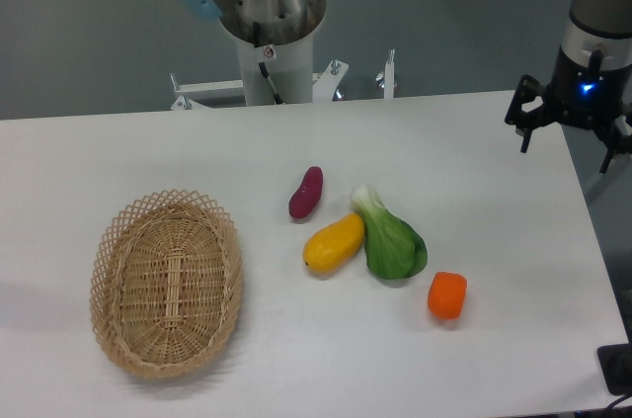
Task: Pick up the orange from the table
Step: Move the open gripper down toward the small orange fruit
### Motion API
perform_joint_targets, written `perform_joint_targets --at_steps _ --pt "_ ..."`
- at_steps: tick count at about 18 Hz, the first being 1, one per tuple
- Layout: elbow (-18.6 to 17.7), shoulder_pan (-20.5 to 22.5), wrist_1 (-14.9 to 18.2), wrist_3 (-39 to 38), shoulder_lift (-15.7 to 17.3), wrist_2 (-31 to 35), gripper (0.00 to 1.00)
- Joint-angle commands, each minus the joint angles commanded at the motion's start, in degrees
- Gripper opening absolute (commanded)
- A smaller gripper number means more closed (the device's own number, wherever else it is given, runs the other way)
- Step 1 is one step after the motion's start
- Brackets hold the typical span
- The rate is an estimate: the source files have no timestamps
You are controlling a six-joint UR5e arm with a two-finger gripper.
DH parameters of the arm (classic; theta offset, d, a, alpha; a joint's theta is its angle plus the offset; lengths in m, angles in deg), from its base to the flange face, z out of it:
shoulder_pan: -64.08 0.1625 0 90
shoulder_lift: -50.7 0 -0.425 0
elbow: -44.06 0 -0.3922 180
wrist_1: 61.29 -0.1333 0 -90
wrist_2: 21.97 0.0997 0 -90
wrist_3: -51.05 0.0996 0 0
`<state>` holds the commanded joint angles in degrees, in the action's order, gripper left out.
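Note:
The orange (446,295) is a small bright orange, rounded-blocky fruit lying on the white table (494,161) toward the front right. My gripper (565,146) hangs over the table's far right edge, well behind and to the right of the orange. Its two dark fingers (523,136) stand spread apart with nothing between them.
A green leafy vegetable (390,237) lies just left of the orange, touching a yellow-orange oval fruit (334,243). A purple oblong vegetable (306,193) sits behind them. A wicker basket (166,283) stands at the front left. The robot base (272,33) rises behind the table.

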<state>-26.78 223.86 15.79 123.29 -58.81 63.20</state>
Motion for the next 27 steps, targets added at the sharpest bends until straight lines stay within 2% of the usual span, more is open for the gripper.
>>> perform_joint_targets --at_steps 4,6,8,10,14,16,18,20,24,27 --pt "-0.70 -0.09 -0.96 -0.17 0.00 -1.66 1.00" --pt "-3.41 -0.35 -5.42 -0.96 0.09 -2.63 1.00" --pt "-6.40 -0.53 -9.73 -8.30 0.09 -2.81 1.00" --pt "-8.07 -1.31 -12.29 -14.38 -0.17 -2.55 1.00" --pt "-7.92 -2.55 -13.88 -28.79 -3.24 -2.81 1.00" --pt "-7.56 -3.77 -15.11 -32.68 -5.53 -2.64 1.00" --pt "-7.12 -4.22 -18.97 -32.52 -8.16 -2.55 1.00" --pt "-5.98 -4.74 -20.91 -31.38 -10.54 -2.37 1.00" --pt "-6.50 -6.67 -20.48 -19.27 -12.82 -4.48 1.00" --pt "-8.69 -7.82 -21.27 -16.54 -13.53 -4.39 1.00"
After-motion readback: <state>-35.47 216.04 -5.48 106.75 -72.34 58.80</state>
